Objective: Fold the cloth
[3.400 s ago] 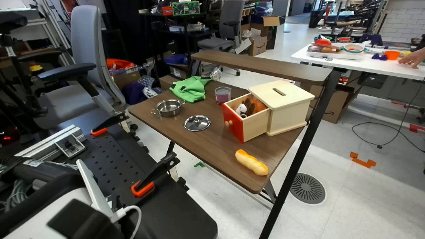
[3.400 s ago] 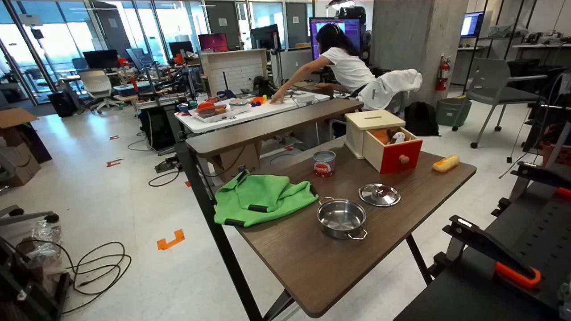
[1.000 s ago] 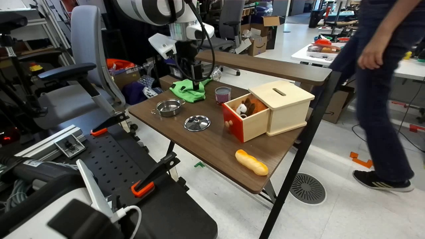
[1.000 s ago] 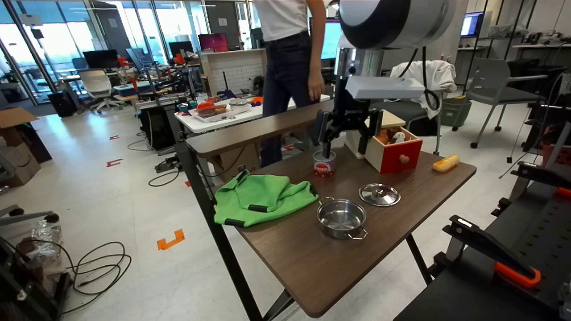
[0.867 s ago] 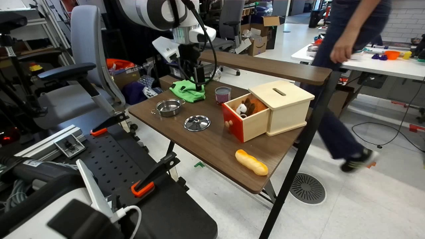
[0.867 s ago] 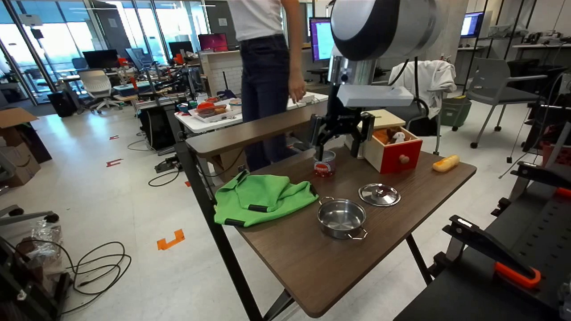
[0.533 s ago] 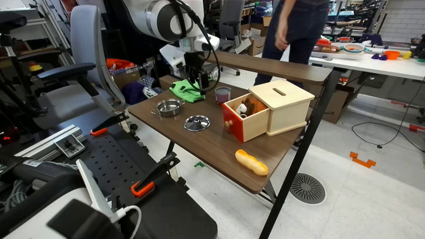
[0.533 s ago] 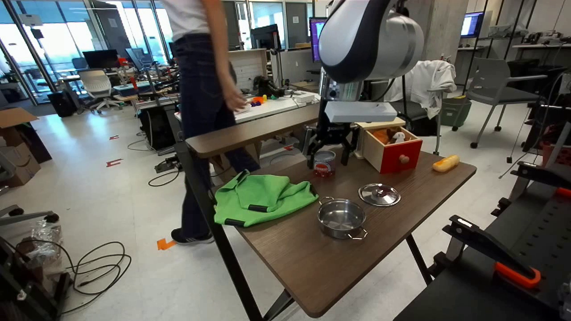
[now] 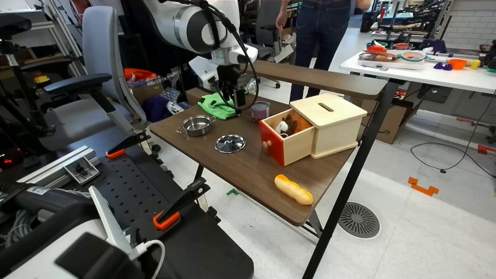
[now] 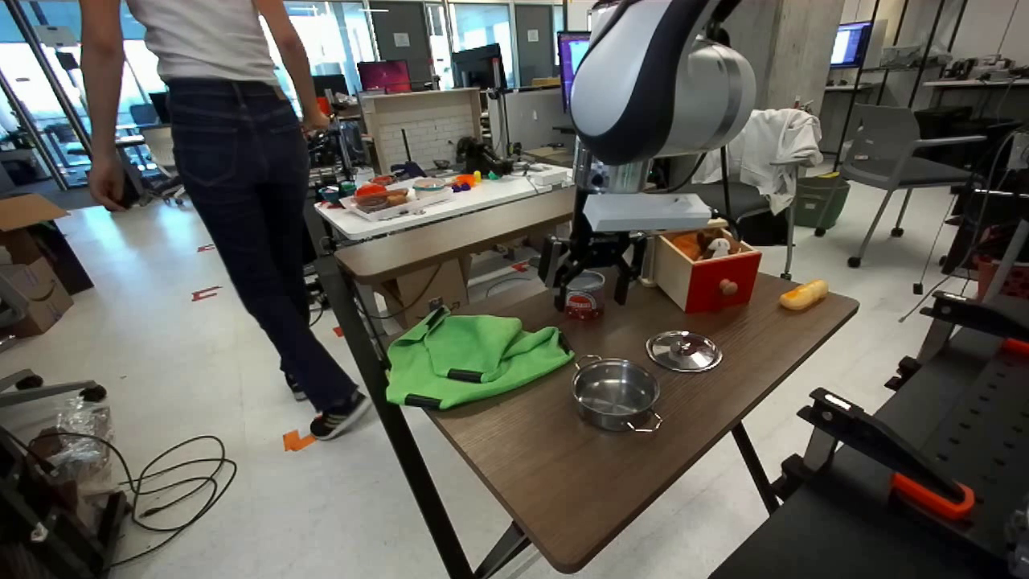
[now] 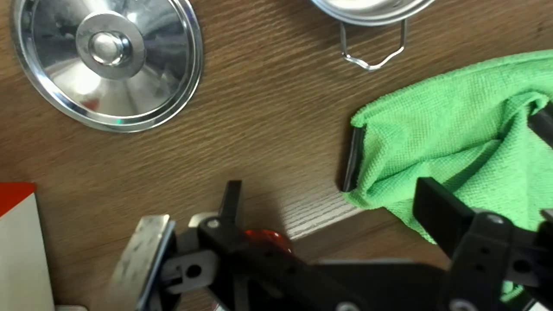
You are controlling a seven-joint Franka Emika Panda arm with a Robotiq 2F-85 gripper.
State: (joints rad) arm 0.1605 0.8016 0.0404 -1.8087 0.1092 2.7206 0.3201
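The green cloth (image 10: 474, 354) with black edge strips lies rumpled and partly folded over on the brown table, near its corner. It also shows in the exterior view (image 9: 215, 106) and at the right of the wrist view (image 11: 440, 125). My gripper (image 10: 591, 301) is open and empty, pointing down above the table beside the cloth, in front of the can in this view. It also shows in the exterior view (image 9: 239, 104), over the cloth's edge. In the wrist view my gripper (image 11: 330, 185) has its fingers wide apart; the right finger overlaps the cloth in the picture. I see no contact.
A can (image 10: 584, 299) stands close to the gripper. A steel pot (image 10: 615, 394) and its lid (image 10: 683, 351) lie near the cloth. A wooden box with a red drawer (image 9: 273, 143) holds a plush toy. Toy bread (image 9: 293, 189) and a raised shelf (image 9: 310, 79) are also there.
The arm, out of view 3.4 s ago, has come in. Over the last second the open gripper has lowered and moved toward the cloth's side. The cloth has not moved. A person walks past behind.
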